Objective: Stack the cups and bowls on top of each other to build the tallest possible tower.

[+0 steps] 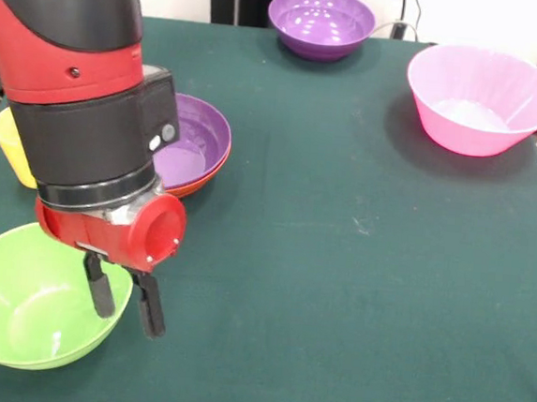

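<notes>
Presently catalogued, one front view of a dark green table [357, 265].

Arm: red and black, entering from the upper left of the frame and filling much of that side. Its gripper [126, 306] hangs at lower left, two black fingers [151, 306] pointing down and standing a modest gap apart, nothing between them. One finger is over the right rim of the lime green bowl, the other just outside that rim; whether either touches the bowl cannot be told.

Lime green bowl [24, 307]: lower left corner, upright, nothing inside, partly covered by the gripper.

Purple bowl [198, 143]: left of centre, sitting nested inside the wide orange bowl [199, 186], of which only a curved strip of rim shows beneath it. This two-piece stack is the only piling visible. The arm hides its left part.

Yellow cup [10, 145]: left edge, mostly hidden behind the arm.

Second purple bowl [322, 22]: top centre, at the far edge of the table, upright and alone.

Big pink bowl [482, 99]: upper right, upright, alone, well apart from the rest.
</notes>
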`<state>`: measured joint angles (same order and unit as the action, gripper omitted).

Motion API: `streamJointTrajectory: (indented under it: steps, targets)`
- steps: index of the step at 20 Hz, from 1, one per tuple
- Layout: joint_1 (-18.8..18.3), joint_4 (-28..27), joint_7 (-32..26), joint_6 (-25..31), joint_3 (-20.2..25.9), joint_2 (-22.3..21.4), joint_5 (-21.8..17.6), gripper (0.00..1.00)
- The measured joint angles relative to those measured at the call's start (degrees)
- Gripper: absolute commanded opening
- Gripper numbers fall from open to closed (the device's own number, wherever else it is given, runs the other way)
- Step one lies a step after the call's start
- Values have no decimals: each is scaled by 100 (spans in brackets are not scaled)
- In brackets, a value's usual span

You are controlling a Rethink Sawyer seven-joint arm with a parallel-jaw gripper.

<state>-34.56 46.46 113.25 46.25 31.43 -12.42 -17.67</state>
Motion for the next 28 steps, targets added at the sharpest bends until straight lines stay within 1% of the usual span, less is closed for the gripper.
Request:
streamJointTrajectory:
  steps: [4, 9, 10, 19, 20, 22, 28]
  targets:
    - [-103, 129, 0, 0, -2, -109, -1, 100]
    - [-235, 338, 0, 1, -2, -365, -2, 100]
    - [-262, 430, 0, 0, -5, -486, -2, 100]
    - [-262, 774, 0, 1, -23, -1151, -36, 100]
    - [-262, 781, 0, 1, -25, -1166, -37, 100]
    - [-262, 864, 0, 1, -36, -1366, -49, 100]
    - [-262, 930, 0, 2, -56, -1651, -87, 100]
